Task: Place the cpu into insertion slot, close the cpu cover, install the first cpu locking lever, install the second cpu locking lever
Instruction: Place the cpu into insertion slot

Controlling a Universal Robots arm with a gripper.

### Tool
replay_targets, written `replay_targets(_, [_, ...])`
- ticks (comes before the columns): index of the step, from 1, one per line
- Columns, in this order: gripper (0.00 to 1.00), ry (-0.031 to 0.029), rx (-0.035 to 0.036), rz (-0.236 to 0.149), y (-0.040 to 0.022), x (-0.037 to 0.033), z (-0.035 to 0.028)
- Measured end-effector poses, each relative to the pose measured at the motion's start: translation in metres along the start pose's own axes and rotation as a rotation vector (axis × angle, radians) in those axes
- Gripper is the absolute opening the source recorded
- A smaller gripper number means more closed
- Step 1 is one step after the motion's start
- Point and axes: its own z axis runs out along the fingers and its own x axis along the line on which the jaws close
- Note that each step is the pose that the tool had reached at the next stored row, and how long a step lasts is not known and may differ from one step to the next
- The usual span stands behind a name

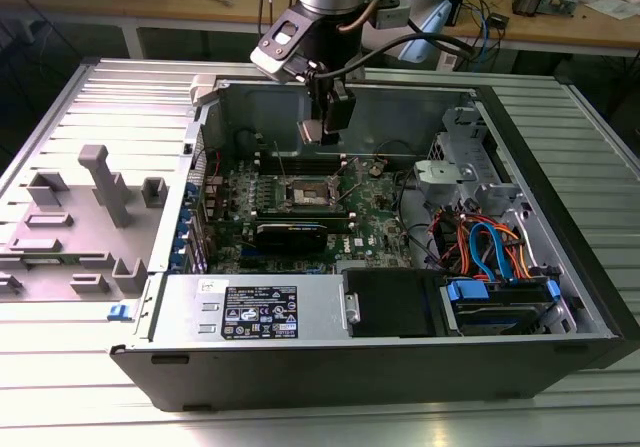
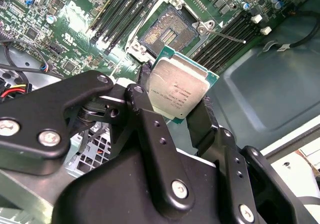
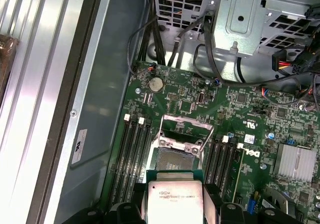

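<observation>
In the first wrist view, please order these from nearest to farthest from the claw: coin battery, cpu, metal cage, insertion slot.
1. cpu, gripped in the claw.
2. insertion slot, on the board just beyond the cpu.
3. coin battery, near the board's far edge.
4. metal cage, past the board's edge.

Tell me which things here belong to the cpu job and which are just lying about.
Job: cpu, held in gripper; insertion slot, empty; cover, open.
Lying about: coin battery; memory slots; heatsink; cables.
</observation>
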Motion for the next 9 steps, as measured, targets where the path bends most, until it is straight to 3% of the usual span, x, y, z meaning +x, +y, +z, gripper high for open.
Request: replay_targets(9, [0.54,-0.0017,-0.001,0.042,-0.0004,0.0,0.0018])
